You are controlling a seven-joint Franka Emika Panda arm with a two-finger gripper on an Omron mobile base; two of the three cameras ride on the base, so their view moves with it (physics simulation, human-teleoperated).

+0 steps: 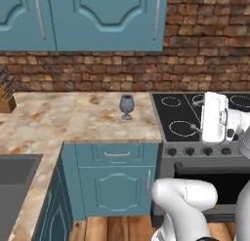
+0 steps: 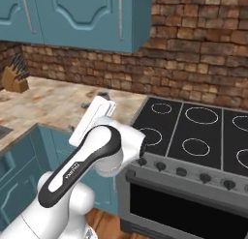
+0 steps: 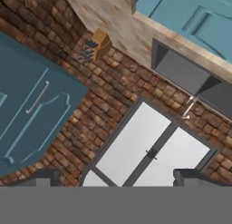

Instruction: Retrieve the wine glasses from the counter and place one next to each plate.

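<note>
Left base view: one wine glass (image 1: 127, 107) stands upright on the table (image 1: 58, 120) near its right end, just beside the stove (image 1: 195, 119), with a knife block (image 1: 7, 99) far left; the arm is raised over the stove, well apart from the glass. Right base view: the arm's forearm crosses the table (image 2: 43, 105) edge, the knife block (image 2: 14, 78) sits at the back left, and no plate is seen. Hand view: the gripper (image 3: 116, 175) looks toward brick wall, a window (image 3: 149, 148) and the knife block (image 3: 93, 48), its jaws spread wide and empty; judged the reach step, calling next for a swing left and down to the glass.
</note>
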